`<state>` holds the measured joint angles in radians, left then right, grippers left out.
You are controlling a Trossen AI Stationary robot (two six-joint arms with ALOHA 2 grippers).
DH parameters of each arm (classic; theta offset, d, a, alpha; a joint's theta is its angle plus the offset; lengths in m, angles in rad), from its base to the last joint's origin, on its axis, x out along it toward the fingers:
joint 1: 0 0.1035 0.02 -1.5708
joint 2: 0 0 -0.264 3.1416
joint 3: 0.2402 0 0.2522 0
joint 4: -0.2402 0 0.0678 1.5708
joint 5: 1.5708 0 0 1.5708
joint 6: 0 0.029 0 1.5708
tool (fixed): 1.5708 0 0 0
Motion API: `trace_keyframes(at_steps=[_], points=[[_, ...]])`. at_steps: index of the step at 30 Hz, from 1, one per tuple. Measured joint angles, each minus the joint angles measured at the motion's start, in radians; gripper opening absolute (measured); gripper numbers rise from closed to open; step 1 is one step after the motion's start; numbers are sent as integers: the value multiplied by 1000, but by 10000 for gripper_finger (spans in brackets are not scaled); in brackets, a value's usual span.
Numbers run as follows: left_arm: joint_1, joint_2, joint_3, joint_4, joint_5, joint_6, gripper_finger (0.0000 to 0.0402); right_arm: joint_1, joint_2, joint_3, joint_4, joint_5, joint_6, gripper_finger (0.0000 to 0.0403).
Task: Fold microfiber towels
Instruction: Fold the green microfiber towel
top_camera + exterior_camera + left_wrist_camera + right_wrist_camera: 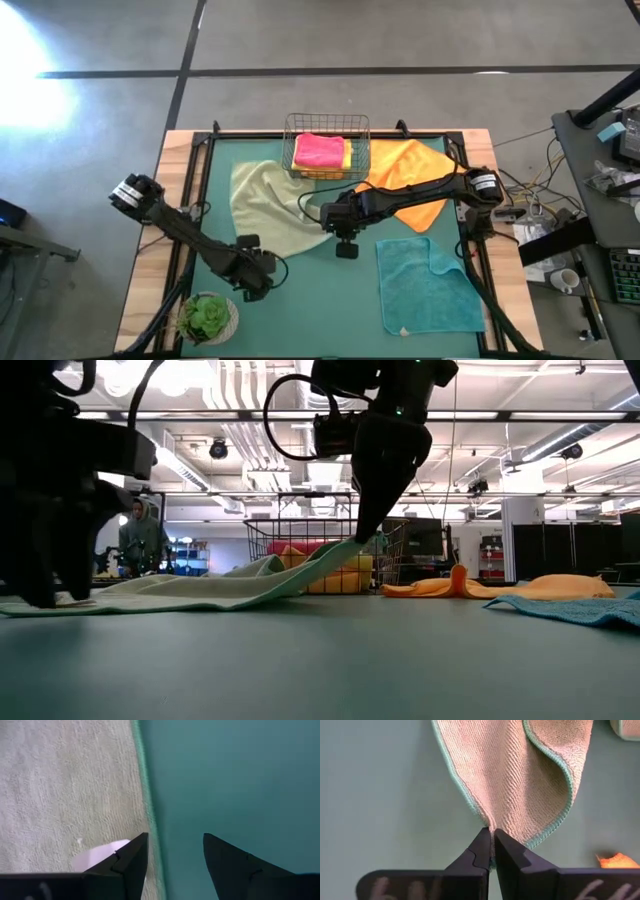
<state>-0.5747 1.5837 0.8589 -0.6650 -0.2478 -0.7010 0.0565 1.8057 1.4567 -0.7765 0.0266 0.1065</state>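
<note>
A pale sage green towel (268,205) lies spread on the dark-green mat (330,300), left of centre. My right gripper (491,832) is shut on its corner toward the mat's middle (330,222), which is raised off the mat. My left gripper (175,840) is open low over the towel's near edge (147,795), one finger above the cloth and one above the bare mat; I cannot tell whether it touches. A pink towel (320,150) on a yellow one lies in the wire basket (292,135). An orange towel (410,175) and a teal towel (425,285) lie at the right. My right gripper pinches the sage towel's corner (492,822) between its two fingertips, coming from above and slanting down. The cloth gathers into a narrow point at the fingers. That corner is lifted (350,548), and the towel slopes down from it to the rest (150,592) lying on the mat.
A small potted plant (207,318) stands at the near left corner, close to my left arm. The wire basket stands at the mat's far edge. Bare mat lies between the two grippers and toward the near edge. A person (140,535) stands in the room beyond.
</note>
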Motion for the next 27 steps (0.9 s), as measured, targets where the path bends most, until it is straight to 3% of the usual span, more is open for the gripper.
trace_keyframes(at_steps=[27], points=[[106, -3, -76, -4, -1, 0, 174, 53, 0, 1, -6, -9, 10, 9]])
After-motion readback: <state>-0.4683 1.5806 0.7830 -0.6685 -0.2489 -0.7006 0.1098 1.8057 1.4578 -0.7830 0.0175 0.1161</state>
